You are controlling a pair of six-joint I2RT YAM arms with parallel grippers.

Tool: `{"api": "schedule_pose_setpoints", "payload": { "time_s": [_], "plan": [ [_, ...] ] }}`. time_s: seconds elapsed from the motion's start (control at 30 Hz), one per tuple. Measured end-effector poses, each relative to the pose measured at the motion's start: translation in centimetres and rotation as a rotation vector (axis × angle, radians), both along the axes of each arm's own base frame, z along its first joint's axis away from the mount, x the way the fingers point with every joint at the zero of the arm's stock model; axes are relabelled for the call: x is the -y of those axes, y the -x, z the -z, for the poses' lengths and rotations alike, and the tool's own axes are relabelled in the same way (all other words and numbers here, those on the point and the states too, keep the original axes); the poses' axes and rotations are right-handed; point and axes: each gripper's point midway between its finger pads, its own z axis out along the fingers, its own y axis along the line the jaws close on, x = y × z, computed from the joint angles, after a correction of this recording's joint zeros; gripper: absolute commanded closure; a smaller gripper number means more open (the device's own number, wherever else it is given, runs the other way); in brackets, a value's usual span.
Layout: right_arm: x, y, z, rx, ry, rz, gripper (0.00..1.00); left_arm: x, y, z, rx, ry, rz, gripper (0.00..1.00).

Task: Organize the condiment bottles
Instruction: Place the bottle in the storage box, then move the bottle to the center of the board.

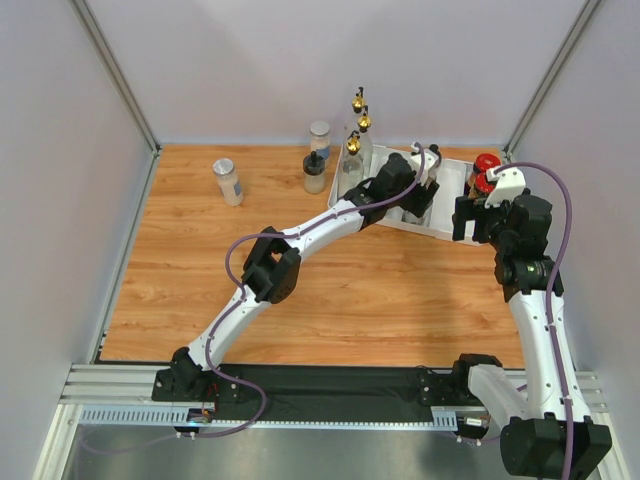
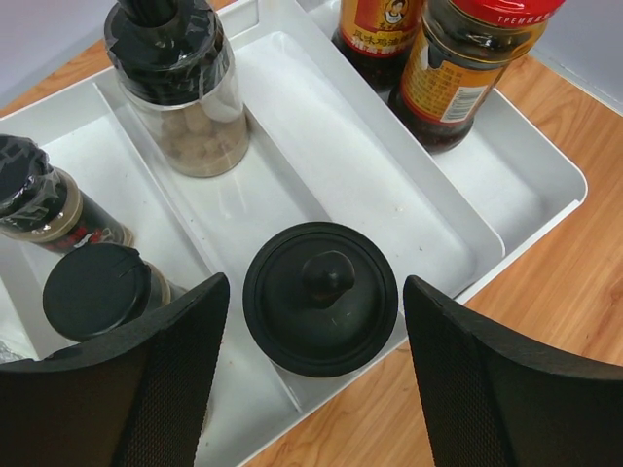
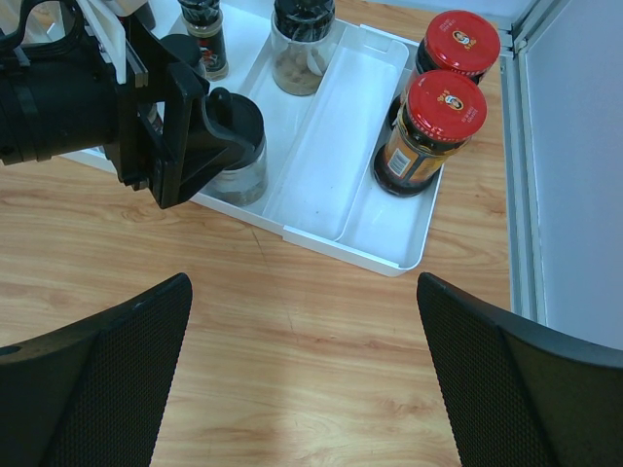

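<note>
My left gripper (image 2: 313,288) is open, its fingers either side of a clear jar with a black knobbed lid (image 2: 321,297) that stands at the near end of the white divided tray (image 2: 321,146). The tray also holds a black-capped jar of beige spice (image 2: 180,92), two small black-capped spice jars (image 2: 92,292) and two red-lidded dark jars (image 3: 450,102). My right gripper (image 3: 302,282) is open and empty over bare wood in front of the tray (image 3: 331,126). Three gold-spouted glass bottles (image 1: 358,125) stand in the tray's left end.
Two silver-lidded clear jars (image 1: 228,181) (image 1: 319,137) and a black-capped jar (image 1: 314,172) stand on the wood table at the back left. The left arm (image 1: 300,235) stretches diagonally across the table. Grey walls close in the back and sides.
</note>
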Motion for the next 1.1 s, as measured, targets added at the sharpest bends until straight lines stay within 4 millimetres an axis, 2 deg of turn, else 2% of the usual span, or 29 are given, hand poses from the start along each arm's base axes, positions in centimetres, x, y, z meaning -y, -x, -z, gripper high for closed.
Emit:
{"api": "schedule_pose_setpoints", "payload": {
  "time_s": [0.23,0.33,0.5,0.7,0.83,0.9,1.1],
  "plan": [
    [0.0,0.0,0.0,0.0,0.0,0.0,0.0,-0.2,0.3,0.0,-0.004,-0.003,0.003,0.19],
    [0.0,0.0,0.0,0.0,0.0,0.0,0.0,-0.4,0.5,-0.7,-0.002,0.001,0.007,0.19],
    [0.0,0.0,0.0,0.001,0.001,-0.002,0.0,-0.8,1.4,-4.5,0.023,0.035,0.033,0.18],
    [-0.1,0.3,0.1,0.002,-0.001,-0.02,0.0,-2.5,4.7,-10.8,0.063,0.077,0.097,0.18],
    [-0.7,0.6,0.0,0.009,-0.003,-0.075,0.0,-4.8,7.9,-15.1,0.108,0.091,0.143,0.16],
    [-1.0,0.7,-0.1,0.013,-0.002,-0.104,0.0,-6.4,9.5,-16.5,0.126,0.085,0.163,0.16],
    [-3.2,1.5,0.0,0.014,0.003,-0.259,0.0,-12.5,13.9,-18.0,0.138,0.029,0.179,0.14]
  ]
}}
